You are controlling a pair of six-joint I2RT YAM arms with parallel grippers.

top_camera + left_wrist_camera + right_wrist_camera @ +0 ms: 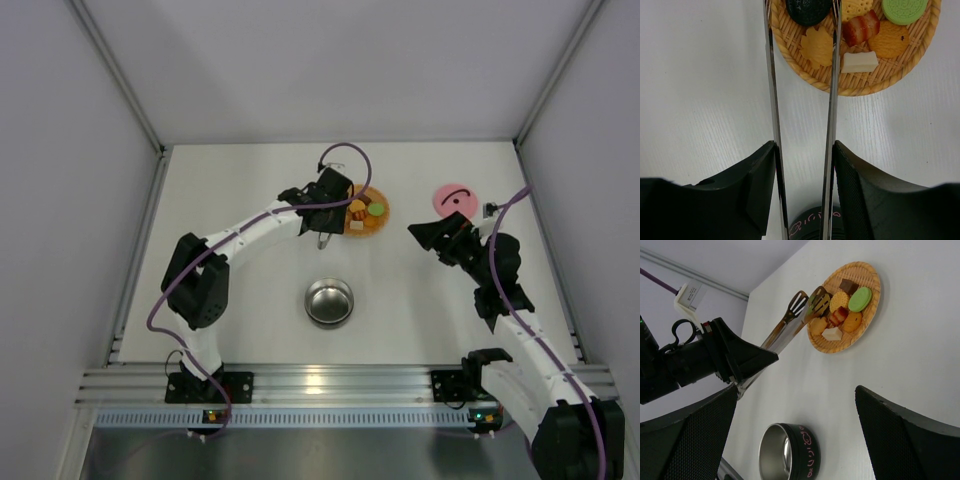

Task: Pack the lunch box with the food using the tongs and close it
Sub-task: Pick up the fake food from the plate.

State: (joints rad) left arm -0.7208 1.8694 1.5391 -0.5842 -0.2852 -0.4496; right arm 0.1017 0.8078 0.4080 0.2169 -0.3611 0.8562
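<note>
My left gripper (804, 145) is shut on the slim metal tongs (832, 90), one finger pressed on each arm. The tongs' arms stand apart and reach over the near edge of the woven plate (855, 90), on either side of a black piece of food (807, 10). In the right wrist view the tongs' spread tips (819, 301) hang at the plate's left edge. The food (362, 210) lies on the plate: yellow, brown, orange, white and a green round (904, 9). The steel lunch box (329, 302) stands with nothing in it, lid off. My right gripper (432, 236) hangs open with nothing in it, beside the pink lid (455, 198).
The lunch box (787, 452) has a black outer wall with pink writing and sits between the arm bases and the plate (835, 349). White walls close off the table at the back and sides. A purple cable loops above my left wrist.
</note>
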